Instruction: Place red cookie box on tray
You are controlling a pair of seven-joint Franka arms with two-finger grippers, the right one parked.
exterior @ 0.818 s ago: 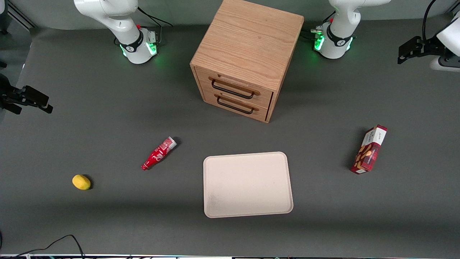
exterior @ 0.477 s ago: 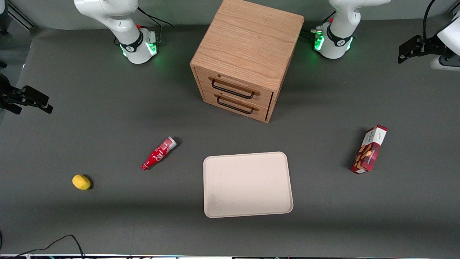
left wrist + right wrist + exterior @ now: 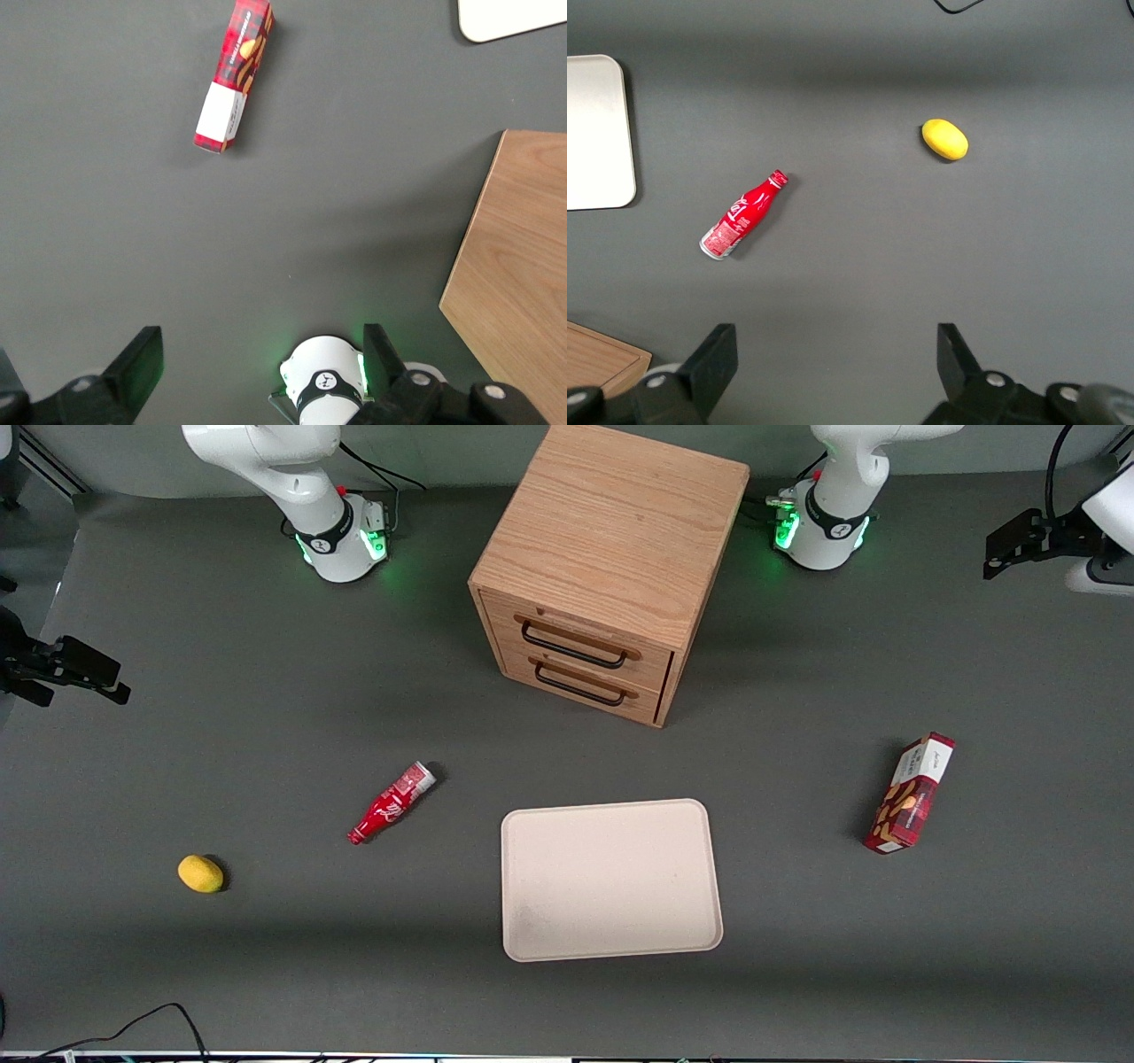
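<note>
Front view shows the wide dark-grey surface (image 3: 266, 717) that carries everything. The largest thing on it is the light oak wooden cabinet with two drawers and black handles (image 3: 611, 567), standing between the two arm bases. In front of its drawers, nearer to the front camera, lies the large flat cream-beige rectangular tray with rounded corners (image 3: 609, 879); it has nothing on it.

The slim dark-red cardboard cookie box with a white end panel (image 3: 911, 794) rests on the surface, well apart from the tray, toward the working arm's end of the table. Its long axis runs mostly toward and away from the front camera, a little tilted, with the white end farther from the camera.

The claw (image 3: 1032, 544) of the left arm hangs high near the table edge at that same end, farther from the front camera than the box. In the wrist view its two black fingers (image 3: 135, 365) stand wide apart with nothing between them, and the box (image 3: 234, 77) lies well apart from them, its white end pointing toward the claw. I judge that the reach is only starting: the claw must travel toward the front camera and go down, then close across the narrow width of the box.

A small red bottle (image 3: 392, 802) and a yellow lemon (image 3: 200, 873) lie toward the parked arm's end.
</note>
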